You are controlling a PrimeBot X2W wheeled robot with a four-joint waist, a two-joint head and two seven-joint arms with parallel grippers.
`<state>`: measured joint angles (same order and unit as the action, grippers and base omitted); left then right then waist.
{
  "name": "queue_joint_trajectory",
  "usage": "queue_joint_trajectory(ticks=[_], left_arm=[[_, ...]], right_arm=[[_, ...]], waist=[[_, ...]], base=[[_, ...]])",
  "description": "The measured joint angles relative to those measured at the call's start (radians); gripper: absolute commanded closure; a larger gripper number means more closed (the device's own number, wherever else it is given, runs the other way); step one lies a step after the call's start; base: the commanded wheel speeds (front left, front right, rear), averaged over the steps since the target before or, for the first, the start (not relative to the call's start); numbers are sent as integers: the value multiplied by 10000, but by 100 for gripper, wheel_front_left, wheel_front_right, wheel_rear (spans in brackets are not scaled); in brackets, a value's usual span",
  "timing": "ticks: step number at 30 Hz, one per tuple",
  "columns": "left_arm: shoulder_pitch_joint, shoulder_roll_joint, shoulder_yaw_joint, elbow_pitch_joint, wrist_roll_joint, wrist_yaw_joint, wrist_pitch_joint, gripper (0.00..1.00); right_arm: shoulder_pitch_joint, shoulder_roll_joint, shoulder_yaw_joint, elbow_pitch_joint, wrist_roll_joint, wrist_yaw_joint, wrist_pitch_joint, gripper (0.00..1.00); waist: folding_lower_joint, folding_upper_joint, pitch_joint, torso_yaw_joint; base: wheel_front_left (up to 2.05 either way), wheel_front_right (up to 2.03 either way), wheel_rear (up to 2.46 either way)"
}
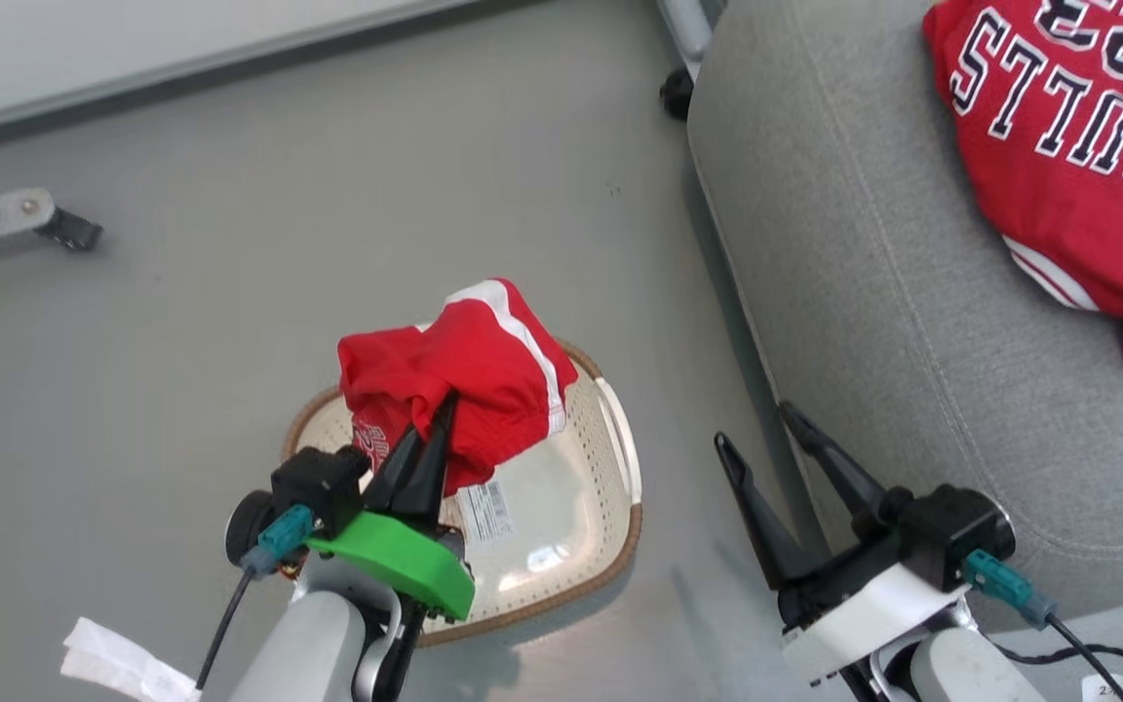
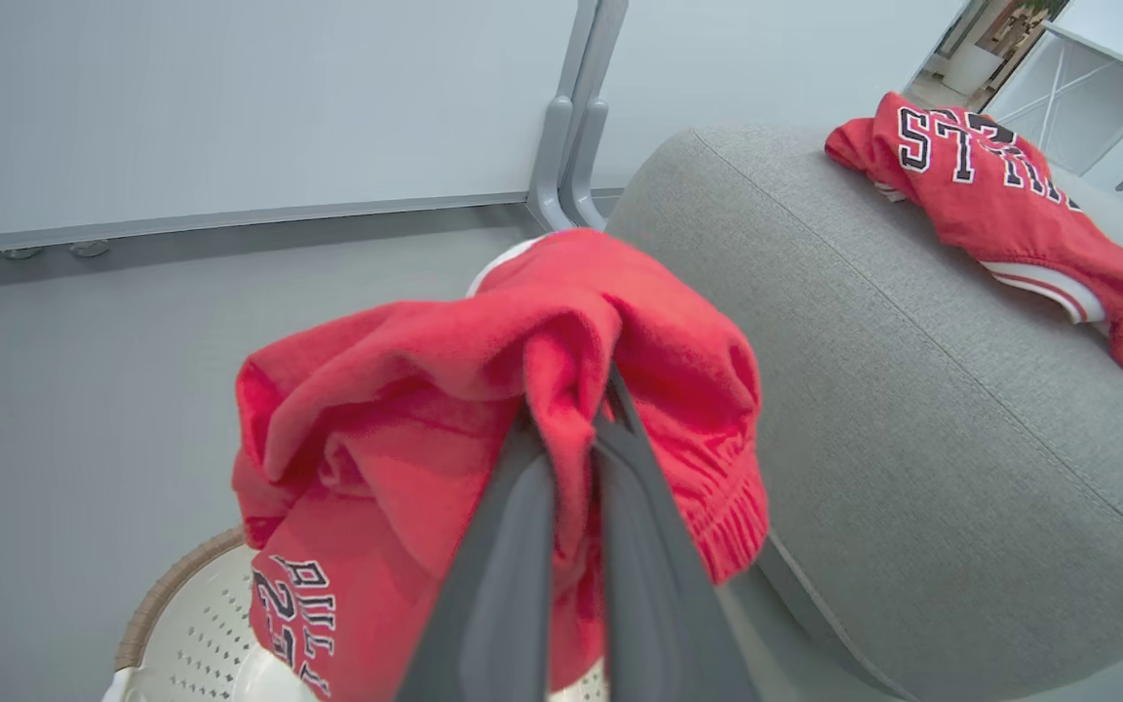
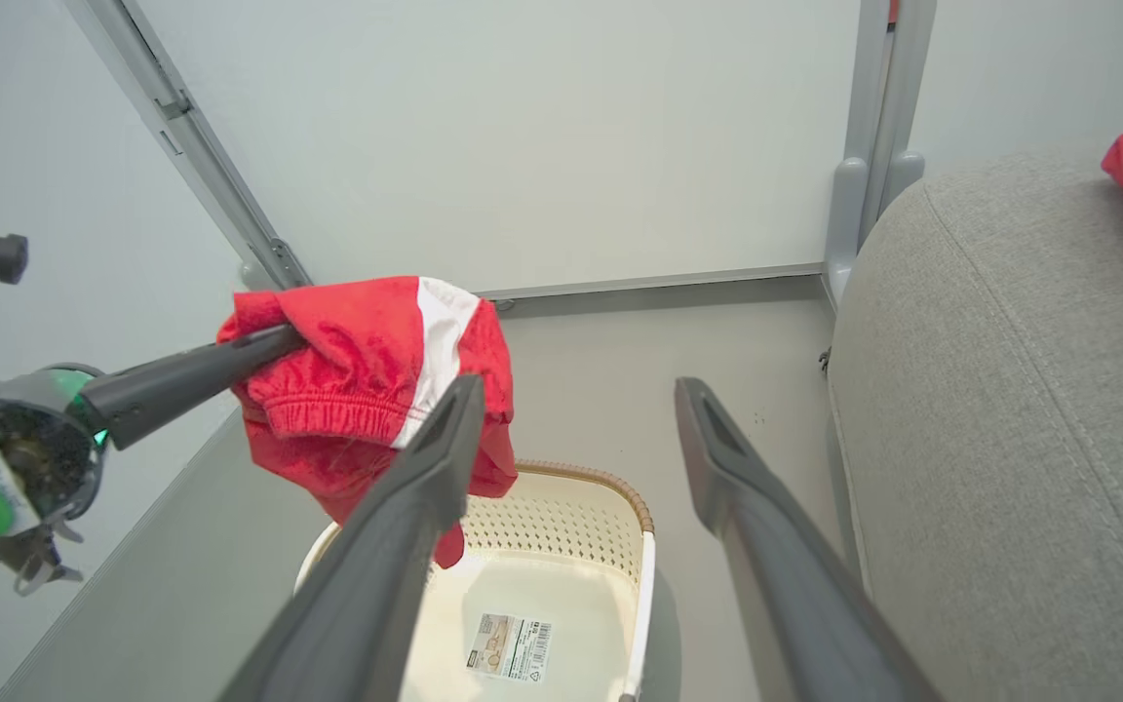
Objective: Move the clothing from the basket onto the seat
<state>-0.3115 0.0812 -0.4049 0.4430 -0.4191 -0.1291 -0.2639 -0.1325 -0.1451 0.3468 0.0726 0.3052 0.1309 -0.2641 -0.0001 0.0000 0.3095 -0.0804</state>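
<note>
Grey floor (image 1: 230,292): left gripper (image 1: 445,405) is pinching red white-striped shorts (image 1: 484,361) over cream perforated basket (image 1: 620,546); grey fabric seat (image 1: 864,292) is lying to its right; right gripper (image 1: 754,425) fingers (image 1: 766,526) spread.

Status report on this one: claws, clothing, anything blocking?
Left claw shut on shorts, held over basket. Right claw open, empty. Jersey already on seat. No obstruction seen.
</note>
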Motion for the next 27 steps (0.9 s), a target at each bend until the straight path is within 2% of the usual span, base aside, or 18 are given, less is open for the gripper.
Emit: queue_joint_trajectory(ticks=[7,14,21,27], left_arm=[[947,-94,351,-1244,581,0,0,100],[1171,-138,48,-1785,639,0,0,100],[1186,-138,-493,-1762,640,0,0,100],[1176,-213,-740,-1586,621,0,0,100]], right_arm=[[872,-50,138,146,127,0,0,0],[1147,-50,270,153,136,0,0,0],[1262,-56,646,242,102,0,0,0],[1190,-159,1030,349,-276,0,0,0]], waist=[[0,0,-1675,118],[-1,0,-2859,148],[0,0,-3494,93],[0,0,-3581,54]], base=[[0,0,0],[0,0,0],[0,0,0],[0,0,0]])
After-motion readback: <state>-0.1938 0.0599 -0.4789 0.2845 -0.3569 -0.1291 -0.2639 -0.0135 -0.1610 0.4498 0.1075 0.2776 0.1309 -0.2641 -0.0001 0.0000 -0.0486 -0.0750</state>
